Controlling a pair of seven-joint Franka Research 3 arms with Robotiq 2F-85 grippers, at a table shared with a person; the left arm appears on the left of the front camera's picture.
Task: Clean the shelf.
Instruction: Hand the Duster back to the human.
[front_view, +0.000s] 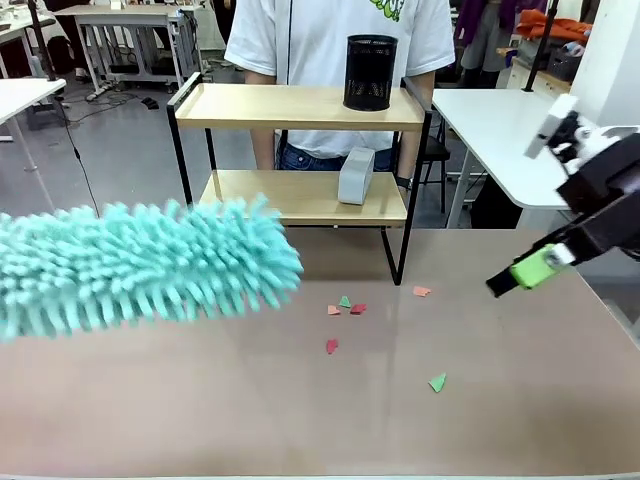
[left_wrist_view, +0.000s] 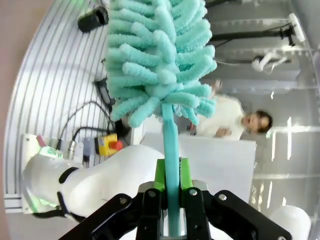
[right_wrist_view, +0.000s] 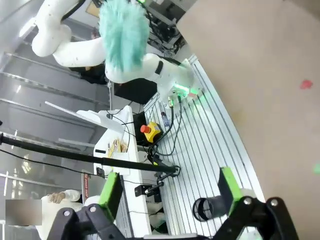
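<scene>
Turquoise fluff leads on the left: a shaggy microfibre duster (front_view: 140, 265) lies across the front view, held above the tan surface (front_view: 300, 420), its tip level with the shelf's lower board. In the left wrist view the left claw (left_wrist_view: 171, 187) is clenched tight on the duster's thin turquoise handle (left_wrist_view: 170, 145), green pads (left_wrist_view: 160, 172) pressed against either side of it, the shaggy head fanning out above.

Moving toward the middle, the shelf (front_view: 300, 150) stands at the far edge of the surface, right in front of a person in a white T-shirt (front_view: 330, 40). On its top board, toward the right end, sits a black mesh cup (front_view: 370, 72); on the lower board a small white box (front_view: 356, 176) stands on end.

Before the shelf, scattered on the surface, lie small paper scraps (front_view: 345, 305) in red, green and orange, one green piece (front_view: 438, 382) lying nearer the front.

Over on the right, the right claw (front_view: 520, 272) hangs above the surface, well apart from the shelf. Its wrist view shows the green-padded fingers (right_wrist_view: 110, 190) spread wide with nothing between them.
</scene>
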